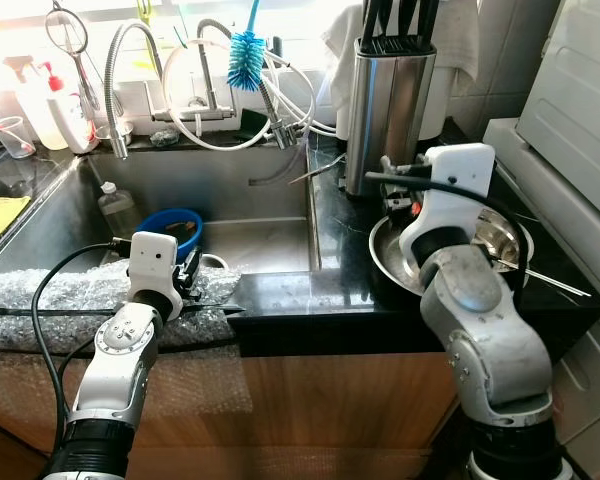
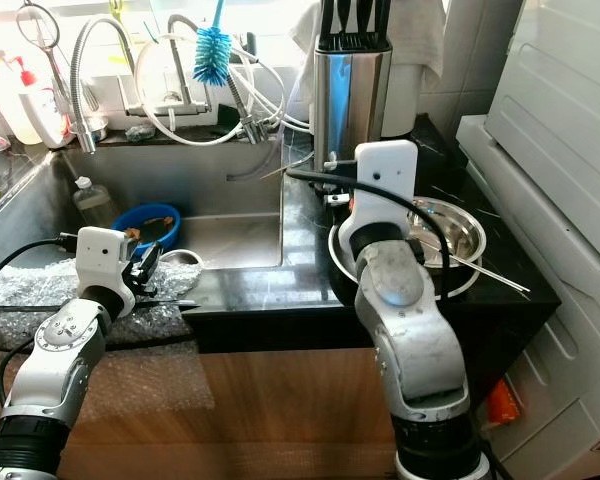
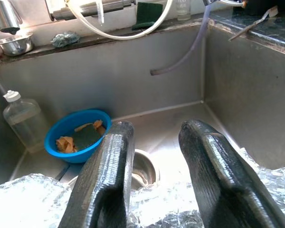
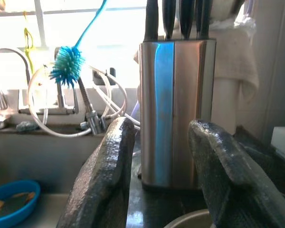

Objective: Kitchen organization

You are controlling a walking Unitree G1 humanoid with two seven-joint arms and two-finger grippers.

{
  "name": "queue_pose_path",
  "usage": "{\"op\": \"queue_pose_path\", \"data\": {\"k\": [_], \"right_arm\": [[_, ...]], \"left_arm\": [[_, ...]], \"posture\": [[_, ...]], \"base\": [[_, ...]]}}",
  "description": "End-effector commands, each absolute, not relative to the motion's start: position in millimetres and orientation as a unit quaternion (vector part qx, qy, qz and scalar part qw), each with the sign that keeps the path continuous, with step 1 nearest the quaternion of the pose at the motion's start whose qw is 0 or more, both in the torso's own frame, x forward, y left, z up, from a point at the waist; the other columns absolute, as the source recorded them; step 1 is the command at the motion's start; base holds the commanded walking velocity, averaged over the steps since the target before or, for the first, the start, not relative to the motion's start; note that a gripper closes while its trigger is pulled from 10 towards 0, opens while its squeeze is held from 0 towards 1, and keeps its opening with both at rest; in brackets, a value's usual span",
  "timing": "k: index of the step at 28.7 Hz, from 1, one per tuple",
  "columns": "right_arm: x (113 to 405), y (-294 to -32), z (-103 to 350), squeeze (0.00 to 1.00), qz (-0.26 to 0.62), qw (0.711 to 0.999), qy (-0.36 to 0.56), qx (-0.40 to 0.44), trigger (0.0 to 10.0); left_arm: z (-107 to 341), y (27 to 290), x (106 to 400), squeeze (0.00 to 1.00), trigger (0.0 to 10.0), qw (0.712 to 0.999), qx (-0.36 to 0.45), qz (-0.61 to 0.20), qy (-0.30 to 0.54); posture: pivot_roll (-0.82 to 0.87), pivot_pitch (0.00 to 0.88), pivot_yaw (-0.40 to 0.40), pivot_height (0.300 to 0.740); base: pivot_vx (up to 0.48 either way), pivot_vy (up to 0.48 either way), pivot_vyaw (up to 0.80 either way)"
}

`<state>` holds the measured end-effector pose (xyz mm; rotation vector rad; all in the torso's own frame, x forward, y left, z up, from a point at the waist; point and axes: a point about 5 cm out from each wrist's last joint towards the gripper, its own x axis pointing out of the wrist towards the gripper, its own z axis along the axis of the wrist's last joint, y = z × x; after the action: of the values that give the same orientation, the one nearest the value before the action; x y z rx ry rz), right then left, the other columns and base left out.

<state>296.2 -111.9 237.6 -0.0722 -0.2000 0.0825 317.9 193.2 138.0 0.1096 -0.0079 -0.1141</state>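
Nearest the head camera, the right arm rises at the counter's front edge, and its right gripper, fingers apart and empty, points at the steel knife block. That upright block stands straight ahead of the jaws, with the metal bowls just below the wrist, so the right arm is the nearer one for anything on this counter. A thin utensil lies across the bowls, its long axis running out toward the robot's right. Over at the sink, the left gripper hovers open above the bubble wrap, facing a blue bowl holding scraps.
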Motion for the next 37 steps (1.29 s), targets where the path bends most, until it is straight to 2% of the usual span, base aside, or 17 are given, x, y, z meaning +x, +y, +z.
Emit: {"op": "queue_pose_path", "data": {"k": [1, 10, 12, 17, 37], "right_arm": [[293, -111, 234, 0.0, 0.039, 0.99, -0.116, -0.068, 10.0], [280, -113, 207, 0.0, 0.048, 0.989, -0.108, -0.086, 10.0], [270, -113, 197, 0.0, 0.065, 0.981, -0.129, -0.13, 10.0], [260, -119, 185, 0.0, 0.064, 0.975, -0.143, -0.158, 10.0], [248, -149, 151, 0.0, 0.004, 0.981, -0.093, -0.172, 10.0]], "left_arm": [[127, 189, 318, 0.0, 10.0, 0.996, 0.065, -0.063, 0.022], [125, 193, 314, 0.0, 10.0, 0.996, 0.062, -0.054, 0.02], [124, 193, 314, 0.0, 10.0, 0.996, 0.061, -0.054, 0.02], [124, 188, 315, 0.0, 10.0, 0.996, 0.059, -0.059, 0.02], [125, 188, 316, 0.0, 10.0, 0.996, 0.059, -0.063, 0.018]], "posture": [[-0.07, 0.0, 0.052, 0.74], [-0.06, 0.0, 0.043, 0.74], [-0.07, 0.0, 0.043, 0.74], [-0.07, 0.0, 0.046, 0.74], [-0.08, 0.0, 0.048, 0.74]], "base": [[0.0, 0.0, 0.0], [0.0, 0.0, 0.0], [0.0, 0.0, 0.0], [0.0, 0.0, 0.0], [0.0, 0.0, 0.0]]}}
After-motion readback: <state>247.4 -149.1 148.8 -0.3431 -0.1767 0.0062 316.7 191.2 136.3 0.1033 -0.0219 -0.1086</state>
